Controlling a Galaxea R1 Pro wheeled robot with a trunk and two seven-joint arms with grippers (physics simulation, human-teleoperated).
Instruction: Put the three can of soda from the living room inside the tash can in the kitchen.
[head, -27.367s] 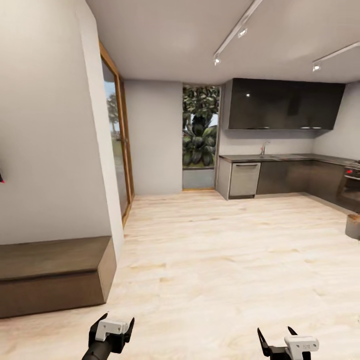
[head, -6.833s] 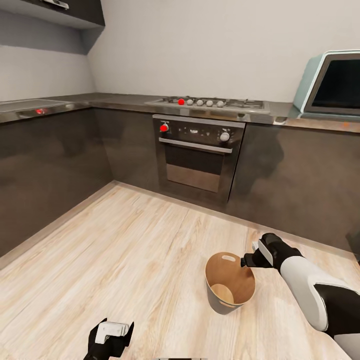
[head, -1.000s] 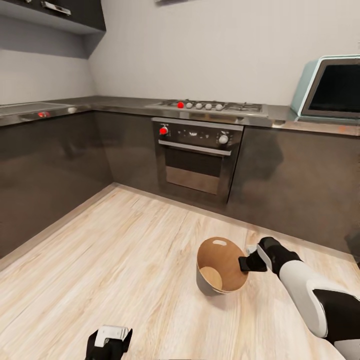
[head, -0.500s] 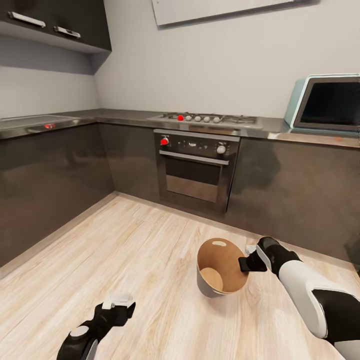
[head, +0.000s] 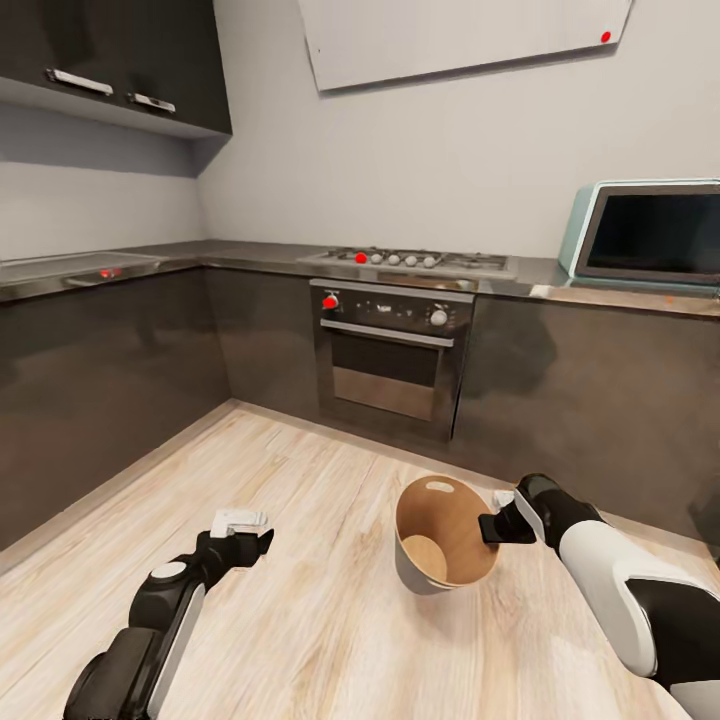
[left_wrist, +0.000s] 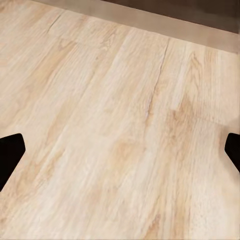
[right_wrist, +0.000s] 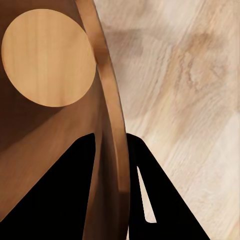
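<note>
Left end effector (head: 243, 533) is held spread and empty over the floor (head: 330, 610). Trash can (head: 440, 545), tilted near the oven (head: 390, 345), is pinched at its rim by the right end effector (head: 492, 527); likely light, rigid, best held there.

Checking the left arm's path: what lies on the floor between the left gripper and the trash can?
Nothing: in the head view only bare wood floor lies between the left gripper and the trash can.

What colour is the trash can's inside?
Brown, with a lighter tan bottom; the tash can shows it best in the right wrist view.
</note>
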